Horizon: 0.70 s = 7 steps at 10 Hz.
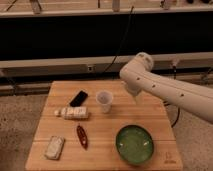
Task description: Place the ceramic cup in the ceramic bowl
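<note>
camera view: only view, looks down on the table from the front
table (102, 131): wooden, square, pale floor around it
cup (104, 101): upright near table middle, toward the back, standing on the wood, not in the bowl
bowl (134, 144): front right of table, green, nothing inside it; well apart from cup, to the cup's front right
arm (165, 90): white, comes in from the right edge, slants up to a rounded joint above the table's back right
gripper (133, 93): hangs below that joint, just right of cup, higher than the cup's rim; not touching cup as far as seen
gripper state: cannot tell, mostly hidden by the arm
phone (78, 98): black, flat, left of cup, near it
bottle (74, 113): white, lying on its side, front left of cup, just below phone
red pod (81, 136): dark red, long, lying between bottle and front edge
packet (54, 147): whitish, front left corner
in the way: bare wood between cup and bowl; arm crosses above table's right side
cable (126, 37): black, runs down the dark wall behind
</note>
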{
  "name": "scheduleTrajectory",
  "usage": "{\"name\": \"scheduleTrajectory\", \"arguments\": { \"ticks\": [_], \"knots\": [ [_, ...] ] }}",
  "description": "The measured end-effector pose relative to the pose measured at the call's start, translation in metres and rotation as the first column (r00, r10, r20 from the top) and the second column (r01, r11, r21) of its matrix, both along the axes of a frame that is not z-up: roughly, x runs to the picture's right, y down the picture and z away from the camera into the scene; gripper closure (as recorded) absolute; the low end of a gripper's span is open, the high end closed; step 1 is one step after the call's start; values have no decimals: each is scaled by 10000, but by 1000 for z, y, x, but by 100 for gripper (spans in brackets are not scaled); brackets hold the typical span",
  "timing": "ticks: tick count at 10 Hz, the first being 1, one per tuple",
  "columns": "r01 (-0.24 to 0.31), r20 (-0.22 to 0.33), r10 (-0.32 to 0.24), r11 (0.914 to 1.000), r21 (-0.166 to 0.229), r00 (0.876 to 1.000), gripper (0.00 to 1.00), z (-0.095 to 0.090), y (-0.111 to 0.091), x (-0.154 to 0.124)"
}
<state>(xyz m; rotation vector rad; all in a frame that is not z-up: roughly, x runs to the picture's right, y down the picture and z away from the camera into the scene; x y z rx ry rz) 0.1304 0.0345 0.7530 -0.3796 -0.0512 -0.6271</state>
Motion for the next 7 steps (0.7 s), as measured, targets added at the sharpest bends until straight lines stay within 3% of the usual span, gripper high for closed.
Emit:
{"name": "scheduleTrajectory", "arguments": {
  "ticks": [1,7],
  "knots": [
    [132,173,-130,9999,-87,9998,20,5,7,-13],
    [893,728,-861,9951,-414,9936,20,12,24,-31]
  ]
}}
